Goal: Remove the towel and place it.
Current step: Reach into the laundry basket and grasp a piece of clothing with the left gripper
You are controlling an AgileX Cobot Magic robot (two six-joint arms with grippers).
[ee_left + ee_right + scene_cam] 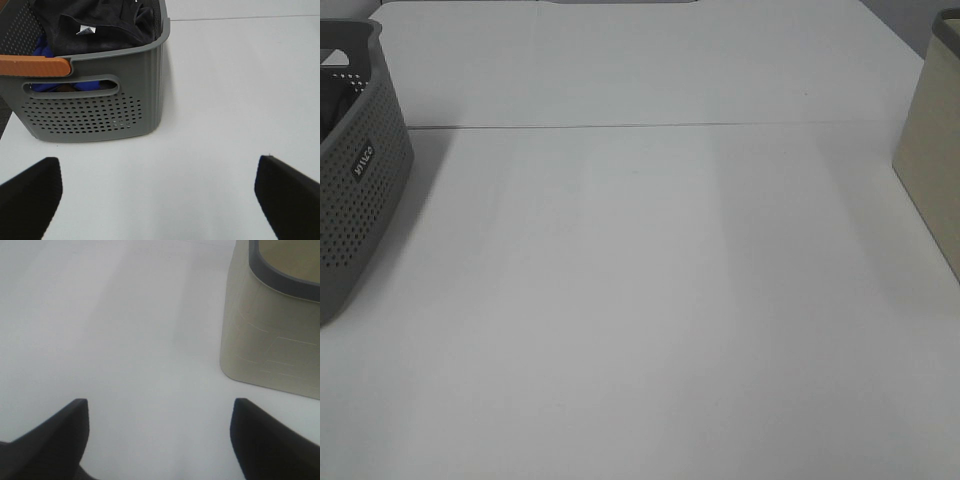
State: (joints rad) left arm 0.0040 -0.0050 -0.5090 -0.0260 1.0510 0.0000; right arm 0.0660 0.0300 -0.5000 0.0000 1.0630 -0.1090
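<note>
From the high camera, the white counter (650, 300) fills most of the picture. The grey basket (360, 190), perforated and bearing a small label, is cut off by the picture's edge, so only one end and part of its rim show. The dark patch inside it is too small to identify. Well apart from the basket, at the far side of the counter, stands a beige bin (930, 170), also cropped; neither arm appears in this view. In the left wrist view the basket is nearer and the towel (100, 25) lies bunched inside it, dark charcoal, with a white tag (86, 30) on its folds. Its far part runs out of the picture, and how deep it goes is hidden by the basket wall. An orange handle (32, 66) lies across the basket's near rim, and a blue thing (47, 86) peeks through the handle slot below it, too hidden to name. The left tool (160, 195) hangs above bare counter just short of the basket, its fingers spread wide with nothing between them. In the right wrist view the right tool (160, 440) is likewise spread wide and empty, over bare counter near the beige bin, of which only one rounded corner and a dark rim show.
</note>
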